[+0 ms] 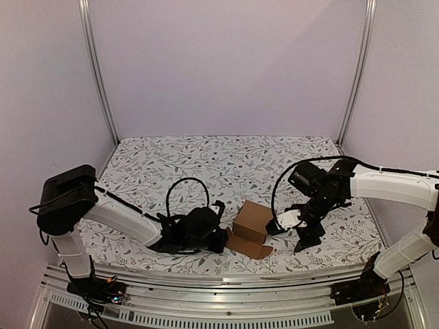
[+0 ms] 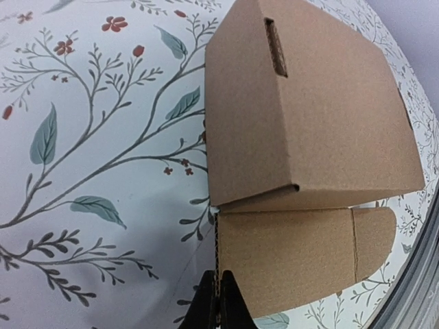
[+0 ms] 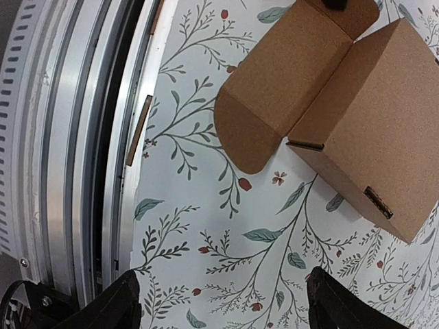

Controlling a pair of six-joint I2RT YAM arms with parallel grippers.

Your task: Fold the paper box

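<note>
One paper box (image 2: pixel 309 123), one flap (image 2: pixel 295 264) pinched in the left tool (image 2: pixel 218 296).

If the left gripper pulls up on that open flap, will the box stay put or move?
Likely light: the box is thin, hollow cardboard, so it may slide on the cloth. The flap, pinched by the left gripper, should hinge stiffly at its crease rather than flop. With the right gripper open and clear, the box could tip.
</note>
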